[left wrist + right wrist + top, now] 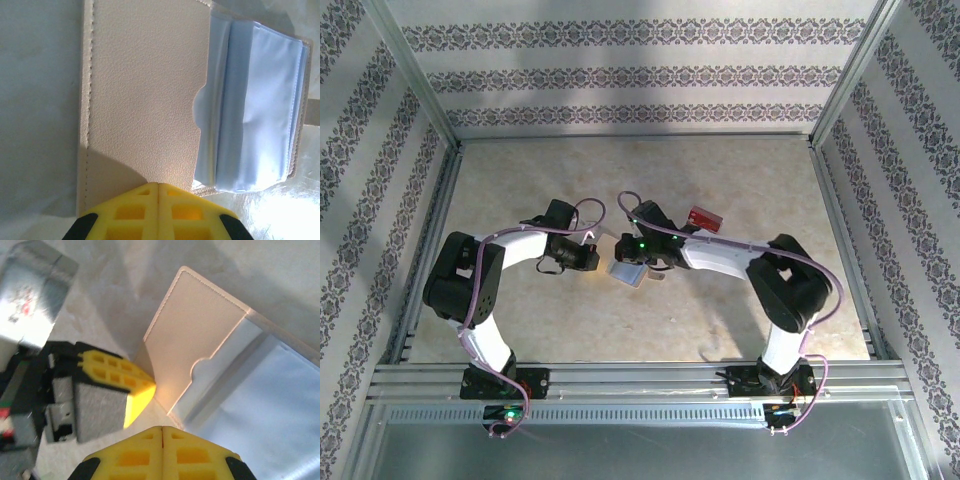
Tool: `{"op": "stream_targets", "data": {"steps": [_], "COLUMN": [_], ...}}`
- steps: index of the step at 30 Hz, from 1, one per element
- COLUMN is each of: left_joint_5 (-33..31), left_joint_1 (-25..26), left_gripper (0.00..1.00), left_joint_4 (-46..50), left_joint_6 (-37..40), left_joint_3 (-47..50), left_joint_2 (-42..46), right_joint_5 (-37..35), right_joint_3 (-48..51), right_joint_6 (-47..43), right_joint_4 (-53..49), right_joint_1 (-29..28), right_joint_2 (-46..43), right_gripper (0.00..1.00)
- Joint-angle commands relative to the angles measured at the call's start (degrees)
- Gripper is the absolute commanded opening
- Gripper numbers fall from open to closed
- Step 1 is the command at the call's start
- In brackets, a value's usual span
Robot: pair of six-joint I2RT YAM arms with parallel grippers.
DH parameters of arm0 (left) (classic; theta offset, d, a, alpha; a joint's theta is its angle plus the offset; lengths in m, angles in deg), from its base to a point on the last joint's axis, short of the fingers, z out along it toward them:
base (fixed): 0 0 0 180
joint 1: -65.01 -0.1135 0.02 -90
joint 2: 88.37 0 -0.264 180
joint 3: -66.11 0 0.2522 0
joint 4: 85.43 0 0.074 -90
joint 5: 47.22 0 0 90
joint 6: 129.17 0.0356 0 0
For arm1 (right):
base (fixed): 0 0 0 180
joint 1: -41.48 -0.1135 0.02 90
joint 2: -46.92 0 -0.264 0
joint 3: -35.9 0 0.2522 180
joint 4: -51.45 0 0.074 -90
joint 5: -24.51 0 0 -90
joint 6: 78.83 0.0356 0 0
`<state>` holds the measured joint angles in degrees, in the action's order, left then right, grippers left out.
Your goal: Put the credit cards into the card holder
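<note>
Where the two arms meet mid-table, the card holder (628, 273) lies open between them. In the left wrist view its tan flap (145, 90) sits toward 9 o'clock and its clear sleeves (260, 105) toward 3. The left gripper (159, 202) has its yellow tips pressed together, overlapping the flap's 6 o'clock edge; I cannot tell whether they bear on it. The right gripper (162, 445) is likewise pressed together with nothing between its tips, at the holder's near edge where the notched pocket meets the sleeves. From above, a red credit card (703, 218) lies at 2 o'clock from the holder, apart from it, beside the right forearm. Bare table (620, 180) runs toward 12 o'clock up to the metal frame (630, 140).
</note>
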<state>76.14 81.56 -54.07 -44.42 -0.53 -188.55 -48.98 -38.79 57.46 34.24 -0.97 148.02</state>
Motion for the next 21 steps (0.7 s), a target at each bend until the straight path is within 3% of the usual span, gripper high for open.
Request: {"op": "stream_targets", "data": {"steps": [1,7,15,21], "left_joint_5": [-1.0,0.0,0.6,-3.1], "left_joint_1": [1.0,2.2,7.5,10.2], "left_gripper": [0.00,0.03,0.34,0.46], "left_joint_4": [0.0,0.9,4.5,7.5], "left_joint_6": [-0.1,-0.1,2.1,2.6], "left_joint_3": [-1.3,-2.9,-7.5,-10.5], "left_joint_2": [0.4,2.1,-0.3,-4.2], "right_joint_5": [-2.2,-3.0,-2.0,-1.8], "right_joint_3": [4.9,10.6,12.0,12.1], "right_joint_6": [0.2,1.3,1.6,1.5], "right_joint_4": [-1.2,1.0,3.5,3.9], "right_joint_1": [1.0,2.4,2.9,3.2], "right_joint_2": [-1.9,-2.8,-1.3,-0.7], "right_gripper": [0.03,0.02,0.02,0.01]}}
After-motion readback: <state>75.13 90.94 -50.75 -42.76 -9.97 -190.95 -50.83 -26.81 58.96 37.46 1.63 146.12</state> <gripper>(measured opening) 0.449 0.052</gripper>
